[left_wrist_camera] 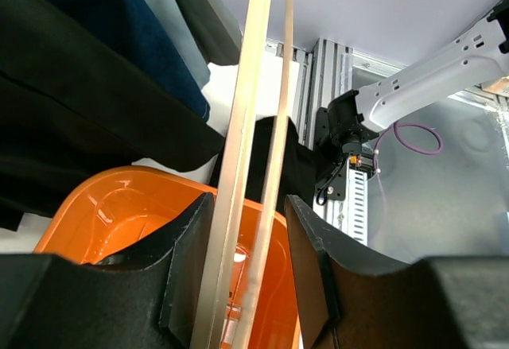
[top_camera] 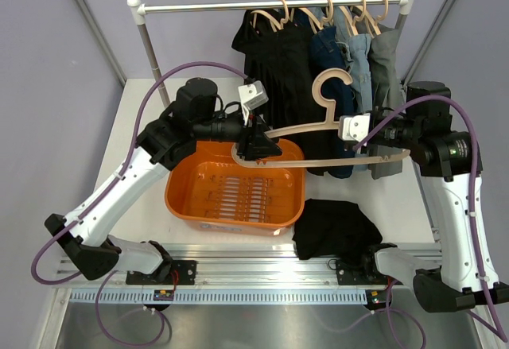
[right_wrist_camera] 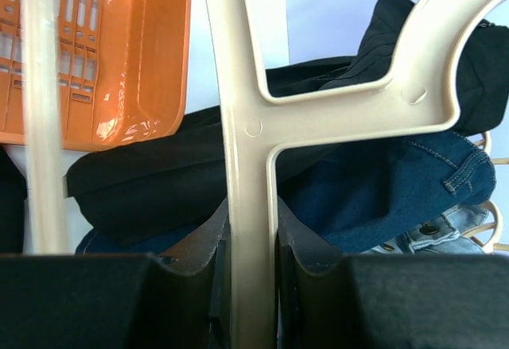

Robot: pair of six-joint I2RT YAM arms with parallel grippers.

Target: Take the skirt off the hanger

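Table [top_camera: 143, 126] bears basket [top_camera: 181, 199], skirt [top_camera: 334, 226]; right gripper [right_wrist_camera: 251, 246] clamps hanger [right_wrist_camera: 245, 110].

Light: bright, diffuse; shadows soft.
Glare: white sheen on orange basket [left_wrist_camera: 103, 206] wall, both wrist cams.
Hanger [left_wrist_camera: 238, 166]: pale, near blown-out in L wrist cam.
Black clothes [top_camera: 274, 55]: dark, folds visible.
Focus: top view sharp.

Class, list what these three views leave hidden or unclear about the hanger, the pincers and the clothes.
Top view: the left pincer covers the left end of the hanger.
Left wrist view: whether the fingers press the hanger's bars; a gap shows beside one.
Right wrist view: the hanger's hook is cut off by the top edge.
Top view: the black garment is crumpled, so its type is unclear.
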